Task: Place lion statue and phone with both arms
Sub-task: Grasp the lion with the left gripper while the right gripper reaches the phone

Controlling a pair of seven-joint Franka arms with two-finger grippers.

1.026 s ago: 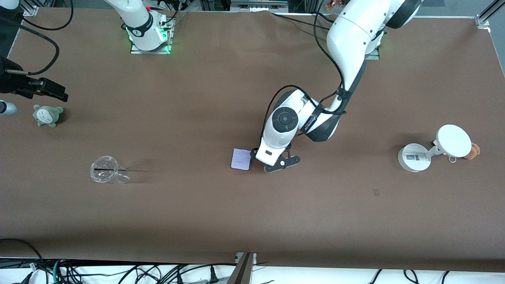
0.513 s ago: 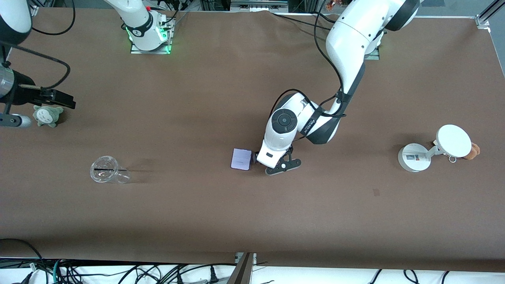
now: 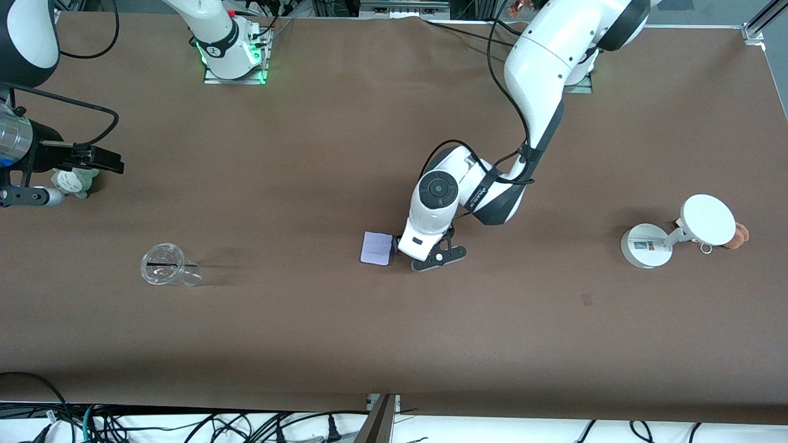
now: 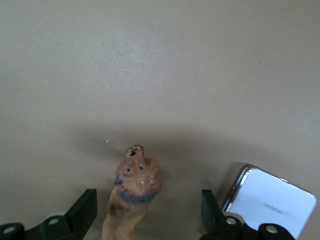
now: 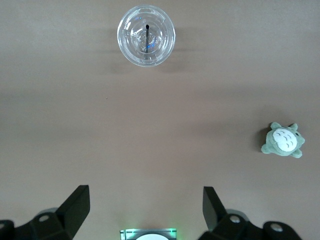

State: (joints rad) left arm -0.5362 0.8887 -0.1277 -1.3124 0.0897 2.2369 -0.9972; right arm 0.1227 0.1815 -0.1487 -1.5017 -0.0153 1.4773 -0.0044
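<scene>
The left end effector (image 4: 145, 212) has edged slightly toward the phone (image 3: 377, 248), fingers spread wide around the lion statue (image 4: 132, 187) — not gripping it. The right end effector (image 5: 145, 210), wide open and empty, has drifted inward over the grey-green plush (image 3: 74, 179).

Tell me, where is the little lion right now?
The lion stands on the table near its middle, between the open fingers of the left hand, right beside the phone. The front view hides it under that arm.

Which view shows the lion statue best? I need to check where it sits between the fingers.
The left wrist view: the lion statue stands between the open left gripper fingers, touching neither, beside the phone. In the front view the arm hides it. The right wrist view doesn't show it.
</scene>
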